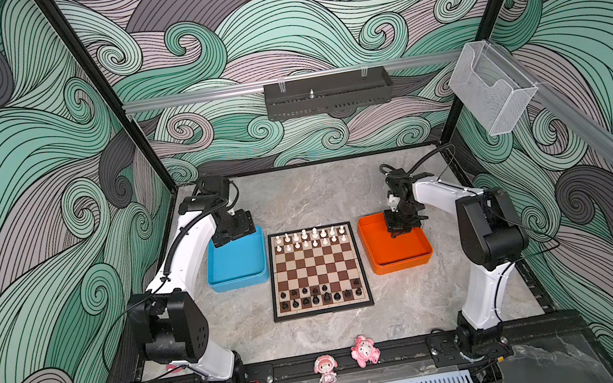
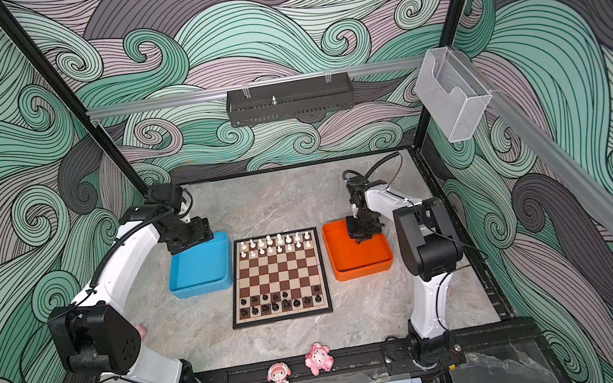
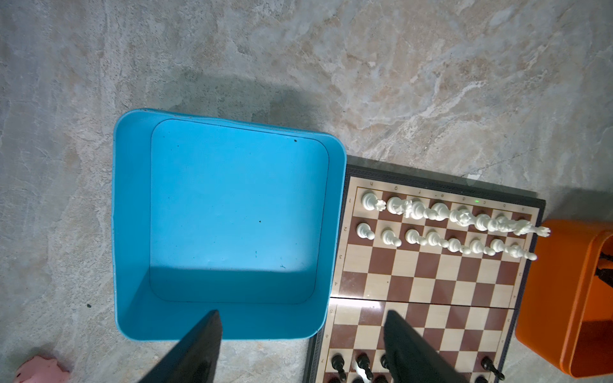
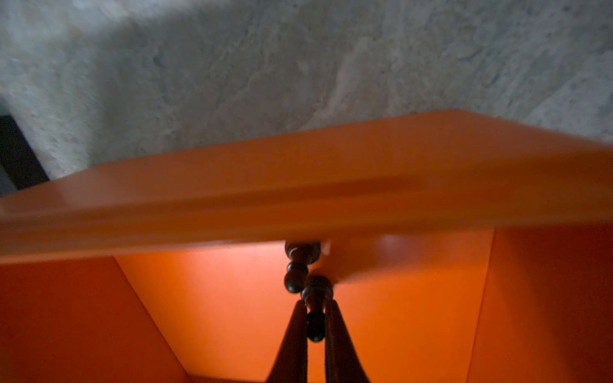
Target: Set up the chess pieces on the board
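There, black piece (image 4: pixel 317 290) within right tool (image 4: pixel 315 304)

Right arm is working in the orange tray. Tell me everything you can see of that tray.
The orange tray is a square, low-walled box with rounded corners, smooth like moulded plastic. It sits flat on the marbled table, close by the right edge of the board; whether they touch cannot be told. The right gripper reaches down into its far half, shut on a black chess piece. A second black piece sits next to it, partly hidden by the rim. The floor that shows is otherwise bare.
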You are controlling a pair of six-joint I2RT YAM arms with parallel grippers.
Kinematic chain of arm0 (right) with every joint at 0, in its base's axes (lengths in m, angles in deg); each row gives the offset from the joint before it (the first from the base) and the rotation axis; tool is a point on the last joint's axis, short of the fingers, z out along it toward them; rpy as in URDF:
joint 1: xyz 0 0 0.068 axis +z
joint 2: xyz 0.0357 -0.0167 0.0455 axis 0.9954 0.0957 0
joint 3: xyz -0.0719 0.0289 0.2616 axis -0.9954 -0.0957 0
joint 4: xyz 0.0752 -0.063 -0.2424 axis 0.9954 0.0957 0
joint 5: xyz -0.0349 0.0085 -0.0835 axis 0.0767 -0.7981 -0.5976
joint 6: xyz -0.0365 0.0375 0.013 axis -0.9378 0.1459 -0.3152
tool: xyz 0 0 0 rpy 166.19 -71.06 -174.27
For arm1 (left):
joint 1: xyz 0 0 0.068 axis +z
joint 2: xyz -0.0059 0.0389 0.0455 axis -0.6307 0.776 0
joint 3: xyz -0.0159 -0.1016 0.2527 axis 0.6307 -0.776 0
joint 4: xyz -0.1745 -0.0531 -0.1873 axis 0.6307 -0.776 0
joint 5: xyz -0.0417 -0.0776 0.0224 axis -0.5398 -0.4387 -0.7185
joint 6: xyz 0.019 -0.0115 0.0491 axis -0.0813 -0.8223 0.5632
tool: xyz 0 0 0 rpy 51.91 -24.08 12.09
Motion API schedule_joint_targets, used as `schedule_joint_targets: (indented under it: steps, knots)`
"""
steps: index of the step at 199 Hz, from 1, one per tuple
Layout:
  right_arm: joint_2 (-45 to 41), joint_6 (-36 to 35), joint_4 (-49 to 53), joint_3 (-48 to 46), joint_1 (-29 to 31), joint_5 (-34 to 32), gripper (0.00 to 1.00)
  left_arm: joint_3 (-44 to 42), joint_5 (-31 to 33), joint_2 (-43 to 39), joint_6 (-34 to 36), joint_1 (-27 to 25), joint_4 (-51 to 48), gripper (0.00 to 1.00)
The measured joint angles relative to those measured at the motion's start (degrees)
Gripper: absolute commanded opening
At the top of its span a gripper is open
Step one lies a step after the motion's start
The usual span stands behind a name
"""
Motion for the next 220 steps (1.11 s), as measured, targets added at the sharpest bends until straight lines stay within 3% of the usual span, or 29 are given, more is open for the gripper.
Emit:
schedule_joint_targets:
  steps: [59,106,220]
  knots:
    - [-5.1,0.0,2.3,0.0,0.9,-0.3,0.1,0.0,-0.5,0.0,0.0,0.0,0.0,0.79]
    - [-10.8,0.1,5.2,0.0,5.2,-1.3,0.1,0.0,-0.8,0.0,0.0,0.0,0.0,0.79]
    - [-15.0,6.5,9.2,0.2,33.4,-1.2,0.1,0.0,-2.8,1.0,0.0,3.5,0.0,0.79]
